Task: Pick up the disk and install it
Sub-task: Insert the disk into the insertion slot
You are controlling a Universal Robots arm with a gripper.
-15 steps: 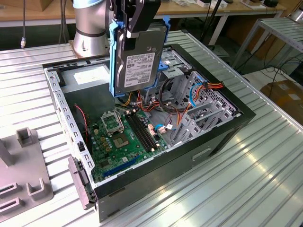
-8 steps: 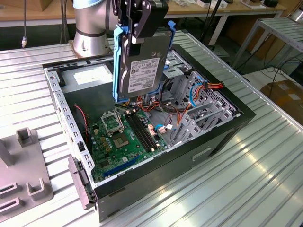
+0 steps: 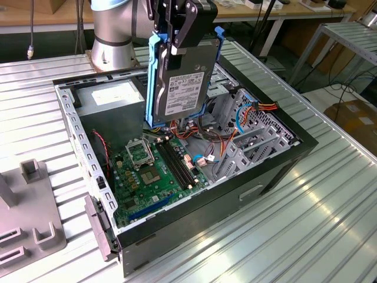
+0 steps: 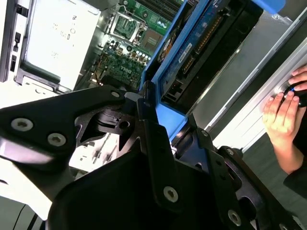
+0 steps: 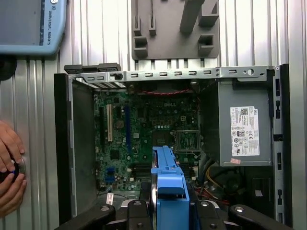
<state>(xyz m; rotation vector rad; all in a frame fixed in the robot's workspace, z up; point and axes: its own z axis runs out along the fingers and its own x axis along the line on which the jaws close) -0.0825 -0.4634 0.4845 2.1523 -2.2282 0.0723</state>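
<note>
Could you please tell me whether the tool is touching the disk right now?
Touching. In the exterior view the tool clamps the disk by its top edge, holding it upright above the open computer case.

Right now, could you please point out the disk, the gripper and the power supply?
disk (image 3: 187, 91): exterior view, white label.
gripper (image 3: 178, 47): exterior view, between fingertips.
power supply (image 5: 244, 130): first wrist view, white sticker.
</note>
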